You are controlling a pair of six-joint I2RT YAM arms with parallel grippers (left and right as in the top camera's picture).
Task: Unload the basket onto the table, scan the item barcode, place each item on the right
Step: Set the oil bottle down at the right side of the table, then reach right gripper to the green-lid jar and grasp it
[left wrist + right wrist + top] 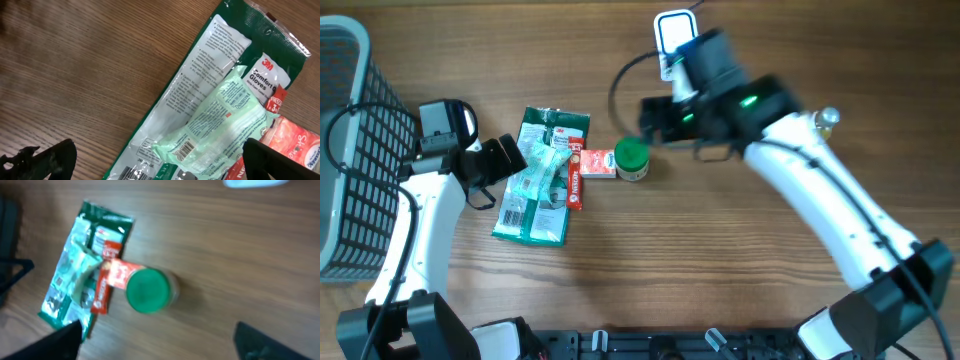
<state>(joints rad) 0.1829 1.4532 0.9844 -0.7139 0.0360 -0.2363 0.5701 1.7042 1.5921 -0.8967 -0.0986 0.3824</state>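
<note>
**Both grippers released over the item cluster**

Basket point(345, 150) sits at the table's left edge. The left gripper point(510, 160) is wide and empty over the glove packet point(535, 185) and pale pouch point(220, 125), left of table centre. Both are light, floppy, slick film, so pinch a free edge. The red box point(577, 182) touches the green-lid jar point(631, 157), which is stiff and light; grip it across the sides. The right gripper point(665, 125) is spread, empty and blurry above the jar. The white device point(672, 30) at the far edge may be the scanner.

Items left of table point(740, 260) centre
Green glove packet point(528, 218) lies flat under a pale pouch point(542, 170), red packets point(597, 163) alongside, green-lidded jar point(632, 157) upright just beside them.
</note>
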